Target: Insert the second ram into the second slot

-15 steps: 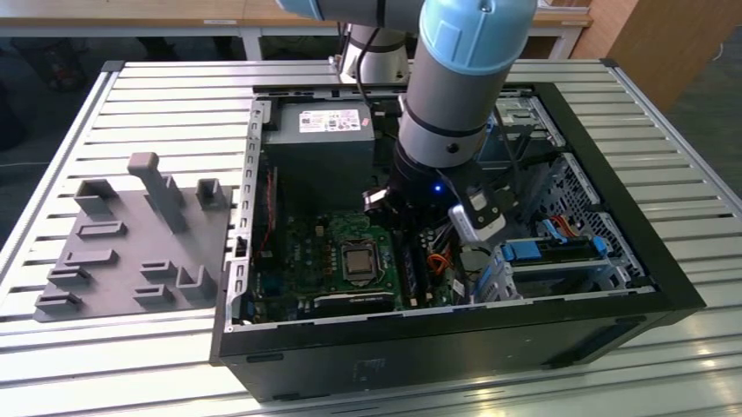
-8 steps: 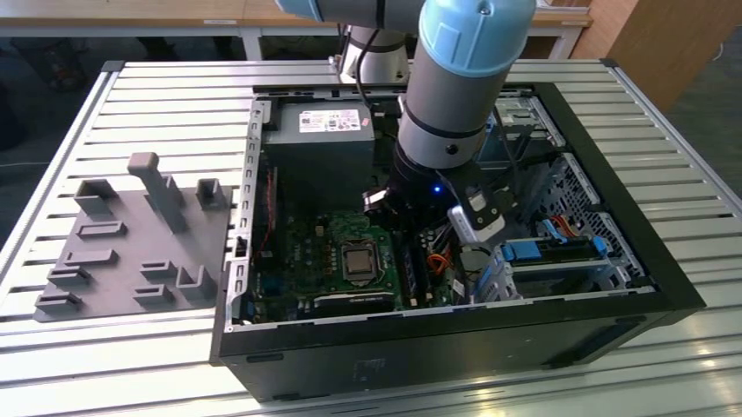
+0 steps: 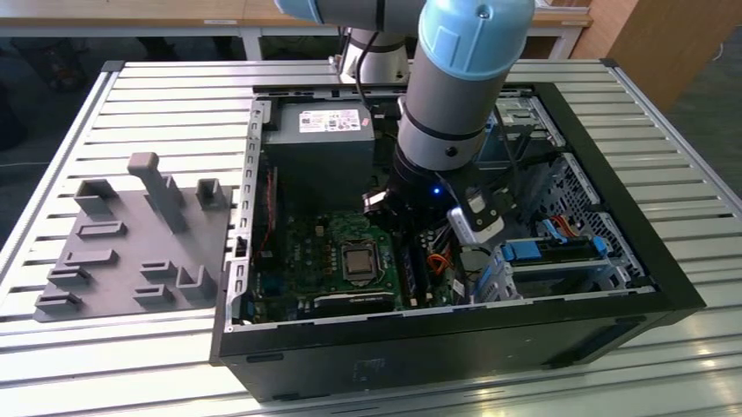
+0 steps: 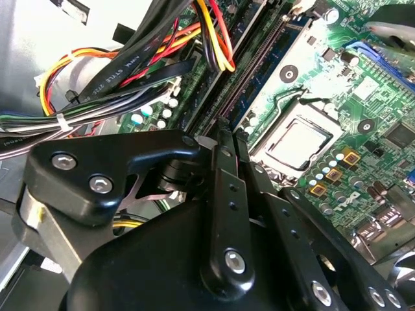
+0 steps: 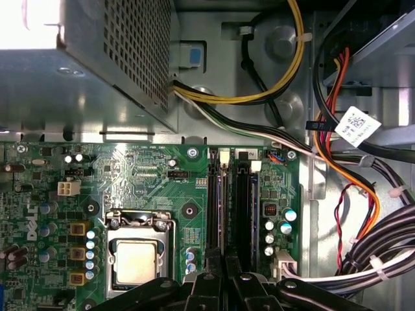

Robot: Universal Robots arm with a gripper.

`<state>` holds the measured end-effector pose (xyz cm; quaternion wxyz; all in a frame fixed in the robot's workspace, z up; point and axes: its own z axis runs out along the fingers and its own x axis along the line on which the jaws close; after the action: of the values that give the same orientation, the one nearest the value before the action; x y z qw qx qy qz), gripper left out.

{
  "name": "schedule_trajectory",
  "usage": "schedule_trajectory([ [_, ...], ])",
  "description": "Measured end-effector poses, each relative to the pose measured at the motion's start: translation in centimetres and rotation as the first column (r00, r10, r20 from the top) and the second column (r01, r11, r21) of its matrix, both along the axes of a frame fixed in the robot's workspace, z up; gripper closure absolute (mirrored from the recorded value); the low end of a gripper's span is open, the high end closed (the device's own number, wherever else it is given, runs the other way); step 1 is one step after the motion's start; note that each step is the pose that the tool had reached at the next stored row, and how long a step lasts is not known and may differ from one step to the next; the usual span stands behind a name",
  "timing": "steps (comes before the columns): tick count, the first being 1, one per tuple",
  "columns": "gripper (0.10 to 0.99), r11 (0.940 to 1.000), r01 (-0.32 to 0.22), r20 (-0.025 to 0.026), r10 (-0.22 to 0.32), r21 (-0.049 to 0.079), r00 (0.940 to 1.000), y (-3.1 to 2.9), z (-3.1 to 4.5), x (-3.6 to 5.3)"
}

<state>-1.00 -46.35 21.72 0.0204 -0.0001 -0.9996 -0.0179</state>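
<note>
Contents, as we record them in the exterior view:

- Grey fixture tray (image 3: 128,239), at nine o'clock of the computer case (image 3: 464,334), on the slatted table (image 3: 174,95).
- Power supply (image 3: 319,139), at twelve o'clock of the processor socket (image 3: 354,259).
- Arm (image 3: 447,104), reaching down into the case at three o'clock of the socket.
- Blue drive brackets (image 3: 522,252), at three o'clock of the arm.

From both wrist views:

- Gripper (image 5: 225,260) (image 4: 227,133): fingers drawn close together above the memory slots (image 5: 240,194).
- The second ram (image 5: 221,204): a thin blue edge standing in the slots just ahead of the fingertips. We cannot tell which slot, nor whether it is pinched.
</note>
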Motion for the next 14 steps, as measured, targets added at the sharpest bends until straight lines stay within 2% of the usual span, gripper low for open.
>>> schedule_trajectory([
  [14, 0.949, 1.0, 0.005, 0.0, -0.005, 0.001, 1.0, -0.1, -0.01, 0.11],
])
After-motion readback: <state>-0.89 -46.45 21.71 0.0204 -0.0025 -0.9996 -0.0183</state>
